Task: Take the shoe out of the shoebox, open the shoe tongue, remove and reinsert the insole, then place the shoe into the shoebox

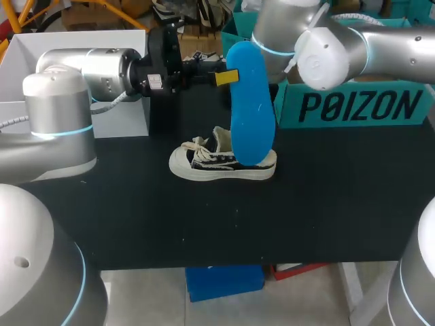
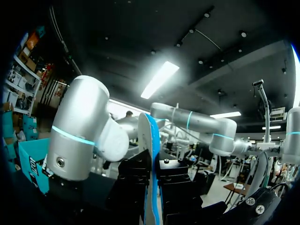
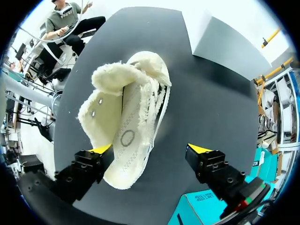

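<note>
Head view: left gripper [image 1: 224,77] clamps the blue insole [image 1: 250,102] by its top end; it hangs upright, lower end at the heel of the shoe [image 1: 204,166], which lies mid-worktop [image 1: 204,231] with its toe toward the left edge. Right gripper [image 3: 150,150] is spread wide over the shoe mouth, so reinsertion looks like the left arm's job. Teal shoebox [image 1: 353,105] sits at the back right corner, contents hidden.
</note>
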Motion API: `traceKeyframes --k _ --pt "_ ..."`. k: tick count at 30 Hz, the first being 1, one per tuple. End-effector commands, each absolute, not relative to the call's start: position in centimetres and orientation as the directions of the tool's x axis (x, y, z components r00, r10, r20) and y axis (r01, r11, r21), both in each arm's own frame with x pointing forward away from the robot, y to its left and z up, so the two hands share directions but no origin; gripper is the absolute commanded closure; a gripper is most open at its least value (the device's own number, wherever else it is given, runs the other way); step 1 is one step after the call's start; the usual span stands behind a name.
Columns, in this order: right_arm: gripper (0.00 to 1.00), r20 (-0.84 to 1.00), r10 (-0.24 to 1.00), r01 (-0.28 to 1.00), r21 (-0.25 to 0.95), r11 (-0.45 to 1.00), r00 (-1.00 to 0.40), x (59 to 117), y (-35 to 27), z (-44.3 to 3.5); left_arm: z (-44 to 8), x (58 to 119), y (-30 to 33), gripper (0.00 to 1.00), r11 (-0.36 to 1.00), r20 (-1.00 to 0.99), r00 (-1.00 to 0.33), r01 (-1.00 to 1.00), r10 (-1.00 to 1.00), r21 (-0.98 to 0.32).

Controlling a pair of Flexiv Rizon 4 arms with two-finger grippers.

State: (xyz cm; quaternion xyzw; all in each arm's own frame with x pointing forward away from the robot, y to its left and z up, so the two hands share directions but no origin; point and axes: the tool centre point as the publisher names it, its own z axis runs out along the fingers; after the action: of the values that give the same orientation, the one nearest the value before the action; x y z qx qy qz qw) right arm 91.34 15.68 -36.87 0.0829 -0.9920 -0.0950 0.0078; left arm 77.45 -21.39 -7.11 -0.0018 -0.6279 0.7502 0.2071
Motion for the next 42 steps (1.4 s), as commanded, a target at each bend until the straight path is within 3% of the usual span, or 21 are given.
traceKeyframes --k 1,22,24,42 --pt "0.0 0.017 -0.168 -0.165 0.114 0.98 -0.986 91.9 17.2 -38.0 -7.2 77.4 -21.4 1.0 -0.127 0.256 -0.915 -0.307 0.311 -0.943" --pt "0.0 0.067 -0.148 -0.141 0.097 0.985 -0.987 91.6 18.0 -40.3 -7.2 77.4 -21.4 1.0 -0.127 0.256 -0.915 -0.307 0.311 -0.943" --pt "1.0 0.076 -0.143 -0.135 0.097 0.986 -0.987 91.6 18.1 -40.4 -7.2 77.4 -21.4 1.0 -0.127 0.256 -0.915 -0.307 0.311 -0.943" --pt "1.0 0.092 -0.141 -0.132 0.102 0.986 -0.986 91.6 18.0 -40.5 -7.2 77.4 -21.4 1.0 -0.127 0.256 -0.915 -0.307 0.311 -0.943"
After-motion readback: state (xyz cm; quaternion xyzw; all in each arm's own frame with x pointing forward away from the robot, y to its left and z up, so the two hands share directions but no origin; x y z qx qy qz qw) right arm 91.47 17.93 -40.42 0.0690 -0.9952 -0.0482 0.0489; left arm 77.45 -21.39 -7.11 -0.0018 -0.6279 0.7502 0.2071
